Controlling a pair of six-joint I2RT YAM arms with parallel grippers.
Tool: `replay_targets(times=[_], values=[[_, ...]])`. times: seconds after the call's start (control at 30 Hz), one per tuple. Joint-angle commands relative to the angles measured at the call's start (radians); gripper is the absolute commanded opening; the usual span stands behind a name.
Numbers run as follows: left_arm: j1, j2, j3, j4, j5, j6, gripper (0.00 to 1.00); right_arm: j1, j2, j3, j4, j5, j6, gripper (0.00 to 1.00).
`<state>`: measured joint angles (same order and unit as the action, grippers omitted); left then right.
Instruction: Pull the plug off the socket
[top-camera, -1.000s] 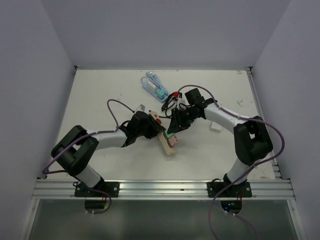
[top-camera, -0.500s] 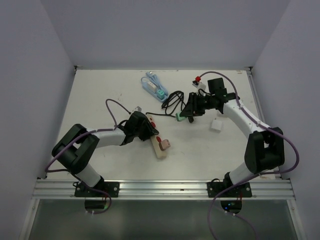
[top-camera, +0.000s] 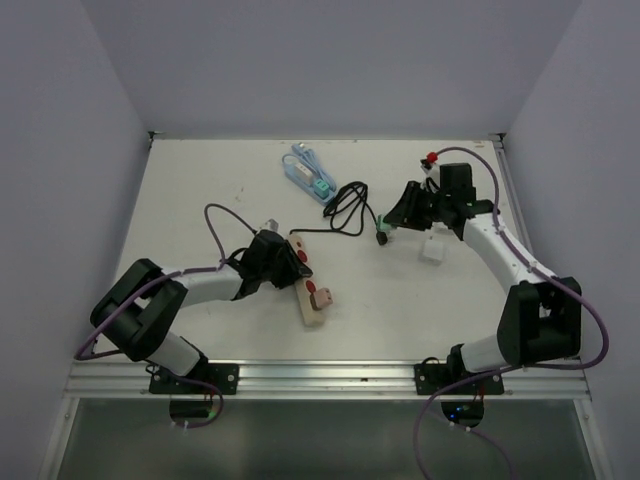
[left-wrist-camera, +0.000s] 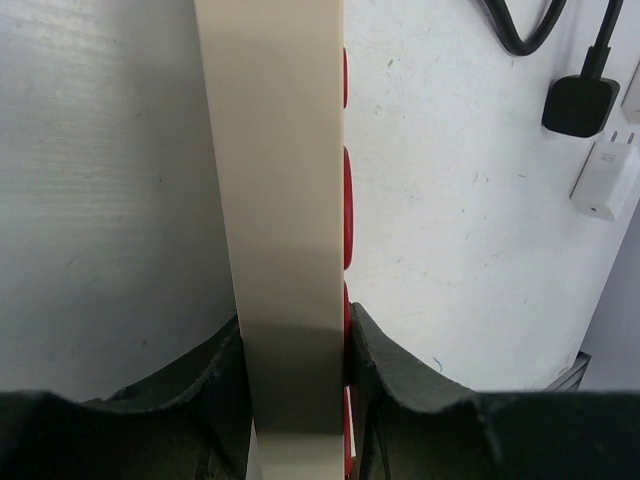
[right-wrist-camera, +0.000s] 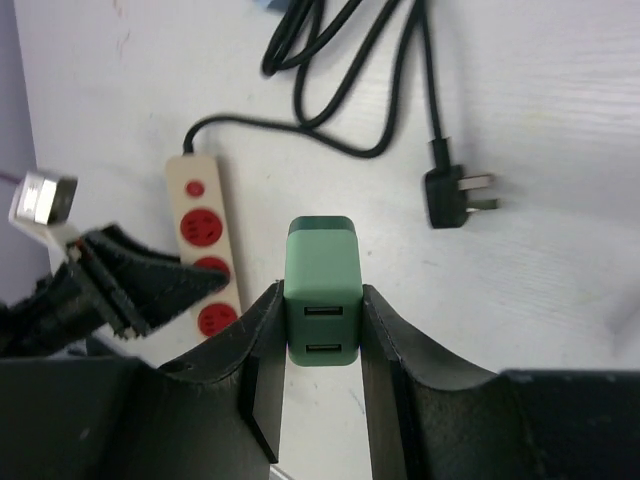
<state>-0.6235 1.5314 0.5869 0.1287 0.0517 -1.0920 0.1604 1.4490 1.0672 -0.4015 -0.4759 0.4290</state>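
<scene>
The cream socket strip (left-wrist-camera: 275, 180) lies on the white table (top-camera: 200, 200) left of centre, running from the middle toward the near edge, its red sockets facing up. One pink plug (top-camera: 322, 296) sits in a socket close to the strip's near end; the other red sockets that show hold nothing. The green plug (right-wrist-camera: 320, 290), a small block with two USB ports, is out of the strip and well apart from it to the right, pinched between the fingers of the right gripper (top-camera: 386, 232), whose jaws are closed narrowly on its two sides. The right arm reaches up the right side of the table and bends inward, its wrist pointing left toward the centre. A coiled black cable (top-camera: 345, 205) lies on the table between the two grippers, and a white adapter (top-camera: 432, 250) lies just beside the right forearm. The left arm lies low across the table, stretched rightward, and the left gripper (left-wrist-camera: 293, 340) is clamped across the strip's width near its middle, jaws tight against both long edges.
</scene>
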Motion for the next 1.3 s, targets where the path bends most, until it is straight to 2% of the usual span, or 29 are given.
replay_targets(times=[0.0,0.17,0.33,0.63,0.73,0.77,0.83,0.87,0.97,1.1,1.27], values=[[0.015,0.013,-0.078,-0.159,-0.018,0.09,0.0,-0.088,-0.038,-0.05,0.145,0.111,0.118,0.0],[0.024,0.012,-0.087,-0.129,0.016,0.095,0.0,-0.186,0.019,-0.073,0.274,0.18,0.232,0.0],[0.028,0.01,-0.094,-0.09,0.03,0.098,0.0,-0.194,0.163,-0.044,0.363,0.227,0.29,0.0],[0.041,-0.01,-0.114,-0.06,0.051,0.101,0.0,-0.203,0.335,-0.003,0.38,0.266,0.292,0.11],[0.044,-0.011,-0.122,-0.057,0.056,0.103,0.0,-0.225,0.355,0.002,0.368,0.218,0.287,0.26],[0.047,-0.011,-0.127,-0.054,0.057,0.103,0.0,-0.229,0.355,0.0,0.357,0.211,0.281,0.38],[0.048,-0.01,-0.13,-0.046,0.062,0.101,0.0,-0.232,0.347,-0.006,0.322,0.226,0.271,0.49],[0.05,-0.007,-0.133,-0.043,0.068,0.1,0.0,-0.236,0.335,-0.004,0.308,0.241,0.257,0.58],[0.051,-0.002,-0.133,-0.038,0.074,0.098,0.0,-0.237,0.314,0.002,0.262,0.253,0.225,0.7],[0.051,-0.001,-0.133,-0.037,0.076,0.098,0.0,-0.239,0.249,0.023,0.21,0.266,0.185,0.78],[0.051,0.007,-0.13,-0.031,0.082,0.096,0.0,-0.231,0.133,0.037,0.158,0.243,0.148,0.82]])
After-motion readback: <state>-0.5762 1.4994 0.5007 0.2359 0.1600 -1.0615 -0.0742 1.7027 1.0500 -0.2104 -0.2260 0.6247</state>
